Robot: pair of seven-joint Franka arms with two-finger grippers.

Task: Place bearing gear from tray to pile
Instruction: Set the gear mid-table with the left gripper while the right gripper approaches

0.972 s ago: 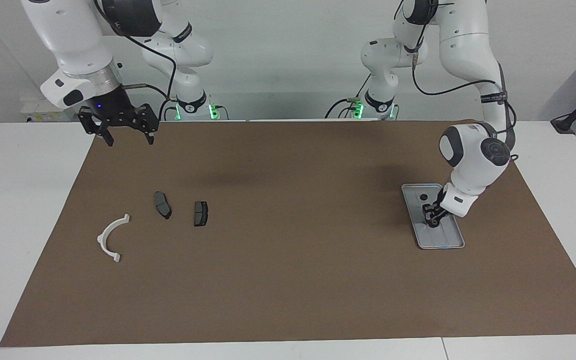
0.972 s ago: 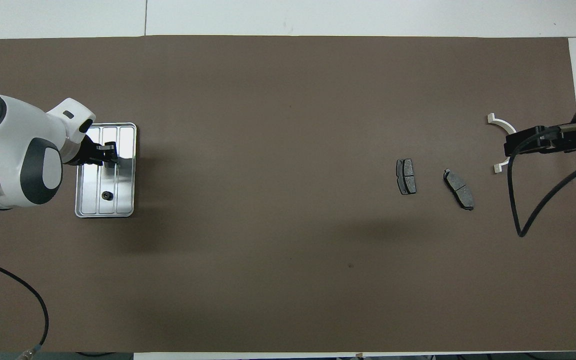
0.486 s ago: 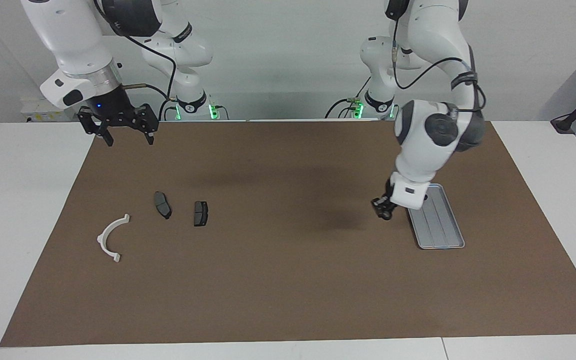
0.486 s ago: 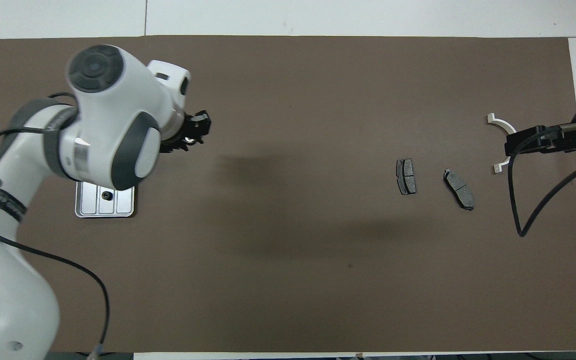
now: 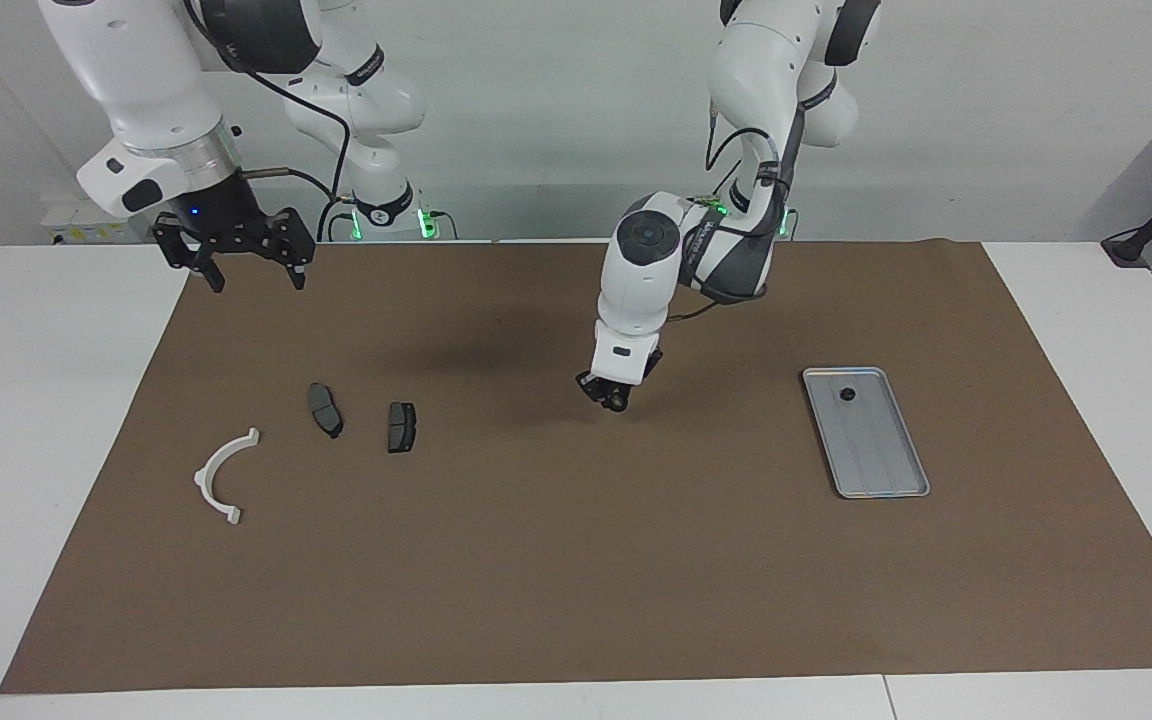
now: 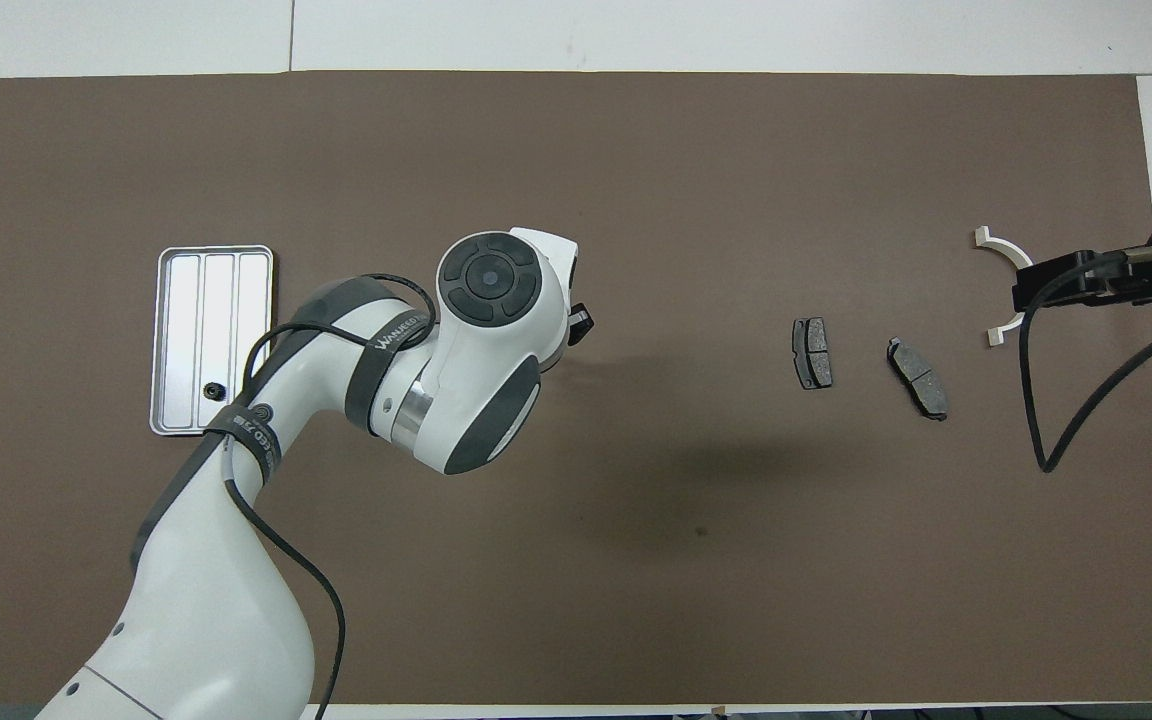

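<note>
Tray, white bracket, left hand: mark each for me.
tray (image 5: 881, 465): facing view, ribbed floor.
white bracket (image 5: 212, 470): facing view, middle of its arc.
left hand (image 5: 613, 399): facing view, at its fingertips, over the mat.

Robotics lab / test cell, not a home or shop. Evidence: two white Franka-type arms bolted at one edge of a white table (image 5: 26, 420), green status LEDs (image 5: 356, 225) at their bases, cables running along the arms. Brown mat (image 5: 576, 560) covers the work area. Plain white wall, no decor. Few parts laid out w/ wide spacing (staged, not a working bench): metal tray (image 5: 891, 475), white bracket (image 5: 221, 478), two dark pads (image 5: 325, 410).
</note>
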